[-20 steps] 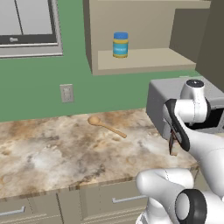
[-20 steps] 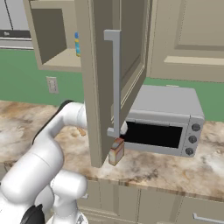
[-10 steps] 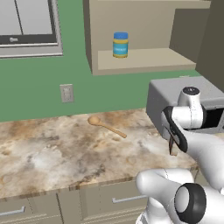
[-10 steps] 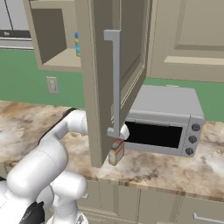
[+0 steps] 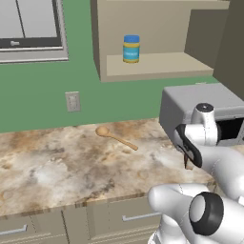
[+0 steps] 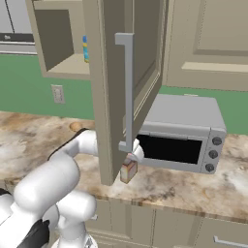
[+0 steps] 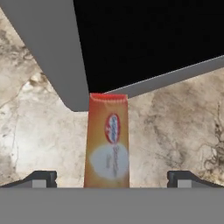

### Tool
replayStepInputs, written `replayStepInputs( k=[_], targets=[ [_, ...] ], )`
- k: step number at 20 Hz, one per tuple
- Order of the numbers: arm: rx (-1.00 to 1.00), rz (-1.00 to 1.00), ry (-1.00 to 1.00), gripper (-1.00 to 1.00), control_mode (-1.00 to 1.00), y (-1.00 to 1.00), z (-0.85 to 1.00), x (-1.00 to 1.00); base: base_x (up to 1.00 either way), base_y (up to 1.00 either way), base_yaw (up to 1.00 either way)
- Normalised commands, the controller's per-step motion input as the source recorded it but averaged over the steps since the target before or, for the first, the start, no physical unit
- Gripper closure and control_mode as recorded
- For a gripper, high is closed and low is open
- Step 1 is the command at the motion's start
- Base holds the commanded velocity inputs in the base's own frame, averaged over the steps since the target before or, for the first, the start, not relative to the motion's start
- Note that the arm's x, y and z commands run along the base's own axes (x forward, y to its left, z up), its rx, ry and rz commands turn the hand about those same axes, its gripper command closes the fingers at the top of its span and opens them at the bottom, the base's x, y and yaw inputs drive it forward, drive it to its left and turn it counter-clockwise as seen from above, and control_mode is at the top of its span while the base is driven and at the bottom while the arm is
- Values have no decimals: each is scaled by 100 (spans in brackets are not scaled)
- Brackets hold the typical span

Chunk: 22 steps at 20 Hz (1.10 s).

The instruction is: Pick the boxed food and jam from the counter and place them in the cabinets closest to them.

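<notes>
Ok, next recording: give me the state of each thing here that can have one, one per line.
gripper: jaws wide open, straddling the boxed food, not closed on it
boxed food: standing on the counter in front of the toaster oven
toaster oven: door shut
cabinet door: swung open
blue-lidded jar: upright on the cabinet shelf
wooden spoon: lying flat on the counter
</notes>
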Motion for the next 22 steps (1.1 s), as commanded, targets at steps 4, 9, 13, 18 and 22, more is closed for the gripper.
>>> replayStepInputs(
  k=[4,9,13,18,22],
  targets=[
    [0,-2,0,-100,-100,-6,-33,6,0,0,0],
    [0,-2,0,-100,-100,-5,-30,7,0,0,0],
    [0,-2,0,-100,-100,-4,-26,7,0,0,0],
    [0,-1,0,100,-100,-2,-17,6,0,0,0],
    [0,0,0,100,-100,0,0,0,0,0,0]
  ],
)
